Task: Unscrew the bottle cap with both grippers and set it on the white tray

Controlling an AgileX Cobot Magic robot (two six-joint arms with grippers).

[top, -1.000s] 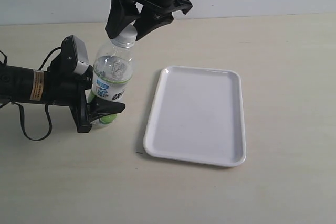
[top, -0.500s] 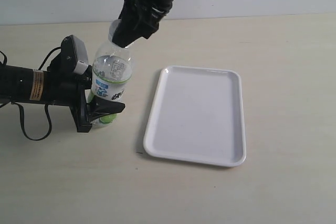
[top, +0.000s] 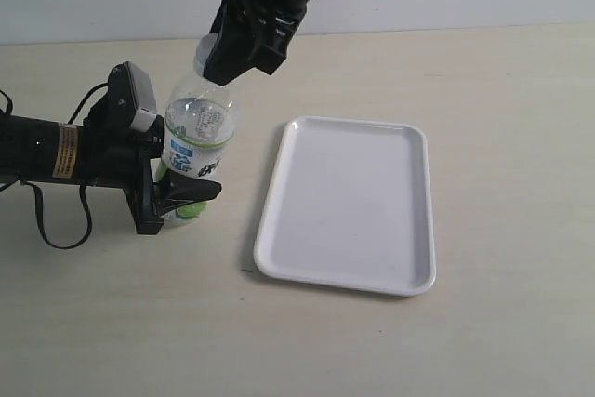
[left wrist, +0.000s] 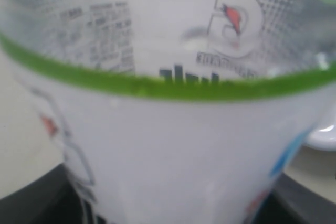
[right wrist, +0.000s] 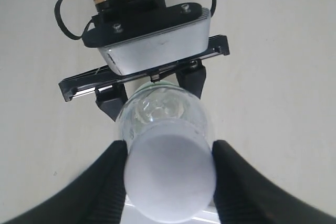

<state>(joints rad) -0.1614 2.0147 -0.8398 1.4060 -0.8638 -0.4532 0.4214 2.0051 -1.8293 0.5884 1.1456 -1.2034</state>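
Note:
The clear bottle with its white-and-green label is held tilted to the right, left of the white tray. My left gripper comes in from the left and is shut on the bottle's lower body. The label fills the left wrist view. My right gripper reaches down from above. It is shut on the white bottle cap, with one black finger pressed against each side. In the exterior view only a sliver of the cap shows beside the jaws.
The tray lies empty to the right of the bottle, and a corner of it shows in the left wrist view. The left arm's black cable loops on the table at the far left. The wall runs along the table's far edge.
A second ago the right gripper's fingers were already shut on the cap. It has since turned about the bottle's axis and kept its grip. The bottle and left gripper have stayed put.

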